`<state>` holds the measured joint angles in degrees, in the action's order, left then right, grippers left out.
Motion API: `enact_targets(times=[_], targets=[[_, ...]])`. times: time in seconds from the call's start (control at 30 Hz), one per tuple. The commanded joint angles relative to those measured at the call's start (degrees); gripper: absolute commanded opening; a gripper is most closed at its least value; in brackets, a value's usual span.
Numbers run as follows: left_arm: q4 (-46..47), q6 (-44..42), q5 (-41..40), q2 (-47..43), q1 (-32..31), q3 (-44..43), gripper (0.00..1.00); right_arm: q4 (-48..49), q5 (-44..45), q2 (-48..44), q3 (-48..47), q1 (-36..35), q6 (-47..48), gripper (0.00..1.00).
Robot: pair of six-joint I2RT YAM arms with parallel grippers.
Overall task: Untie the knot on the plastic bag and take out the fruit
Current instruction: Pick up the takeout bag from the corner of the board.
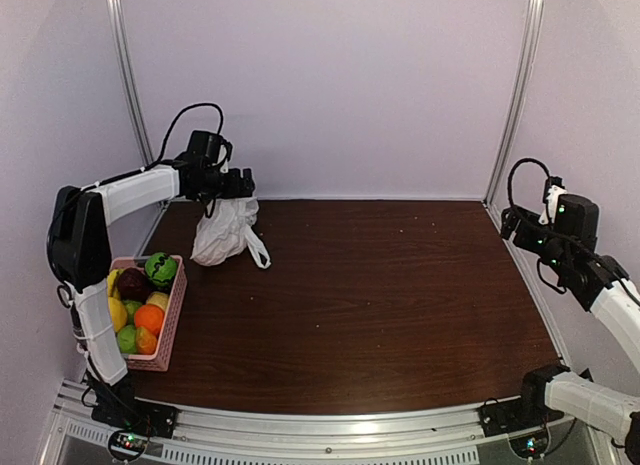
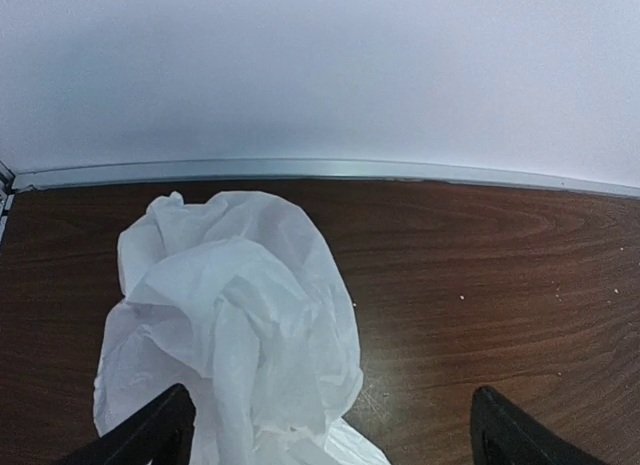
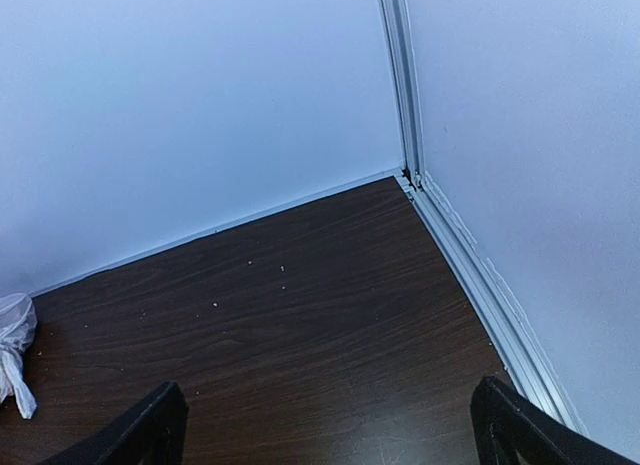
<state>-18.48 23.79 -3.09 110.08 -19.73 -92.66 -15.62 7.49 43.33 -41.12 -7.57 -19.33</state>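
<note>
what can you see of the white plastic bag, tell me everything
The thin, crinkly white plastic bag lies crumpled in a limp heap on the dark wooden table, far left near the back wall, beyond the pink basket. A loose strip trails toward the near right. Nothing shows inside it. The open left gripper hangs just above; contact is unclear.

A dark brown wood-grain table (image 1: 400, 305) filled the booth, closed in by a plain pale back wall (image 1: 330, 85) and a matching wall at each side. Silvery metal posts (image 1: 518, 95) stood in the far corners, and a metal strip (image 2: 300, 171) ran along the back wall's foot. Soft, even light showed a few pale specks (image 3: 283, 270) on the wood.
</note>
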Motion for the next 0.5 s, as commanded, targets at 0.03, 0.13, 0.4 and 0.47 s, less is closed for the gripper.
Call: enact_targets(times=[0.03,0.13,0.4,0.47], targets=[[-7.49,0.37,-5.65,6.26,-0.3,-6.68,0.97,0.65,-1.13,0.6,-1.11,0.46,-0.47,1.0],[-9.34,-0.28,-8.46,8.41,-0.4,-7.64,0.98,0.92,-1.4,1.21,-1.15,0.48,-0.62,1.0],[-10.62,-3.86,-11.91,12.51,-1.65,-7.68,0.91,1.8,-1.13,3.26,-1.0,0.45,-1.29,1.0],[-10.7,-4.72,-14.01,13.17,-2.08,-7.54,0.88,2.22,-1.32,3.54,-0.77,0.45,-1.48,1.0]])
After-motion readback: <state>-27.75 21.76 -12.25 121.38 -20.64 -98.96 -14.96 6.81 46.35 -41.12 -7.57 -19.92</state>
